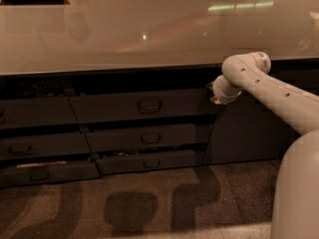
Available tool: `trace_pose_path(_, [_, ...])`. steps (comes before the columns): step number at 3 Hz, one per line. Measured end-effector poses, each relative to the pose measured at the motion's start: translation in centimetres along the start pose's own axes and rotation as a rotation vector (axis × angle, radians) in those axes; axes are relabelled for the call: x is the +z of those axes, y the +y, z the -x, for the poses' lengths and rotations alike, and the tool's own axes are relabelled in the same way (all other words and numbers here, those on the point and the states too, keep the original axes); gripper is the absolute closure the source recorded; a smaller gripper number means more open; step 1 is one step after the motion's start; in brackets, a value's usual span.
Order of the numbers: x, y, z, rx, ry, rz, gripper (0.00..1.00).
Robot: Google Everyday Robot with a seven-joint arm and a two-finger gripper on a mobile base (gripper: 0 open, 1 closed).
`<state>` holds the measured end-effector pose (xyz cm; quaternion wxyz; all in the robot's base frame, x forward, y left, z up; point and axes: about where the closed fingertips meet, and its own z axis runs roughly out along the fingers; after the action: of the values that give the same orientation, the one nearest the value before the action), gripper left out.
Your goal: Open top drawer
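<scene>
The white jointed arm's end effector [212, 93] sits at the upper right corner of the wide dark grey top drawer [109, 108], well right of its small loop handle [149, 105]; its spread cannot be told. The drawer lies directly beneath the glossy pale counter [124, 39].

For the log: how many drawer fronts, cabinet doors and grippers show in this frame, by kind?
Drawer fronts: 6, top drawer included
Cabinet door: 1
Gripper: 1, at the top drawer's right end
Total: 8
</scene>
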<state>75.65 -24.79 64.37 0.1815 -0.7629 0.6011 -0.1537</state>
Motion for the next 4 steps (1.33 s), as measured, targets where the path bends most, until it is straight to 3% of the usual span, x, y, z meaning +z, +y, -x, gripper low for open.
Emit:
trace_pose_path(1, [-3.0,-0.5,-0.8,0.022,0.026,-0.067,1.00])
trace_pose_path(2, [-3.4,0.6,-0.5,0.014,0.027,-0.062,1.00])
trace_pose_path(4, [-3.9,0.3,-0.5,0.014,0.027,-0.062,1.00])
